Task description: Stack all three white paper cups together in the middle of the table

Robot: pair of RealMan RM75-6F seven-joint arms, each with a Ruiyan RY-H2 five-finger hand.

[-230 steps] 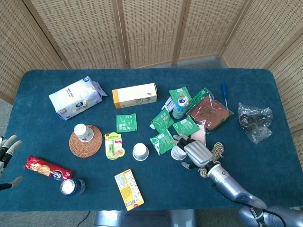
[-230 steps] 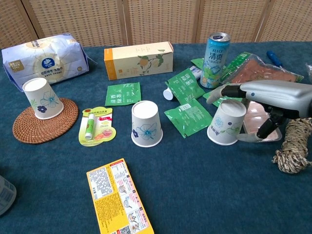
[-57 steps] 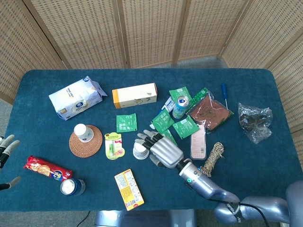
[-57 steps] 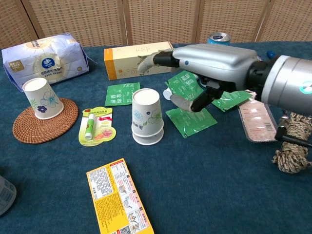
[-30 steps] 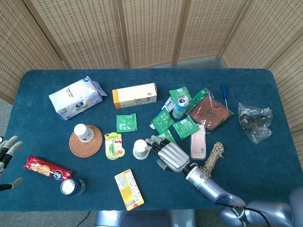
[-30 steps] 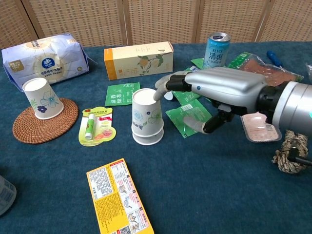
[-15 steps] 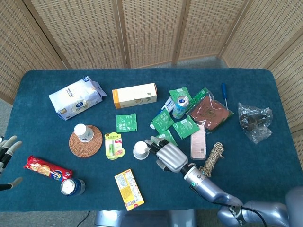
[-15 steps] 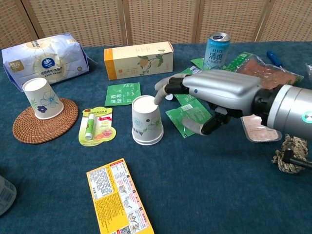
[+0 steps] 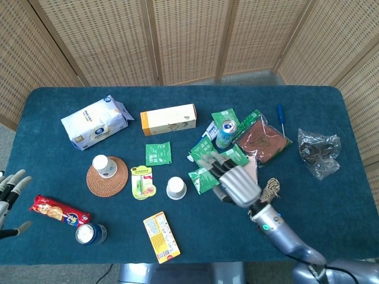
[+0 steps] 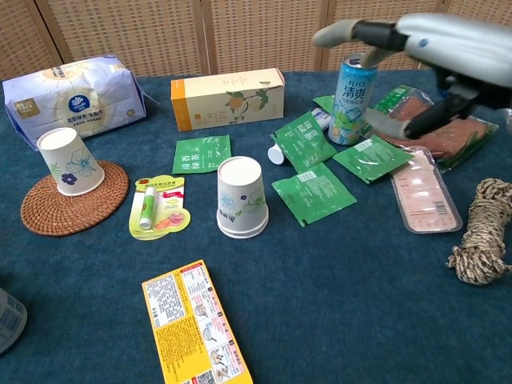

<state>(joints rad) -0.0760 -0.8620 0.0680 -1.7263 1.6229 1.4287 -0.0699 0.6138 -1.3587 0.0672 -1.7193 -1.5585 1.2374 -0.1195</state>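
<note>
Cups: two nested mid-table, one left on the coaster

Table (image 9: 53, 112) first: the stack (image 10: 241, 207) stands at centre, the last cup (image 10: 69, 161) on its coaster (image 10: 48, 210) at nine o'clock. Right hand (image 10: 416, 56) hangs spread and empty at three o'clock; left hand (image 9: 9, 195), fingers apart, should grasp that cup squarely and lower it straight.

Right hand (image 9: 237, 183): silver-grey metallic shell over the back, segmented fingers with dark joints and pale grey tips. Wrist: dark collar, joined to a smooth silver-grey forearm bearing a small green mark. Left hand (image 9: 8, 195): light grey fingers with dark bands, seen at the frame edge.
</note>
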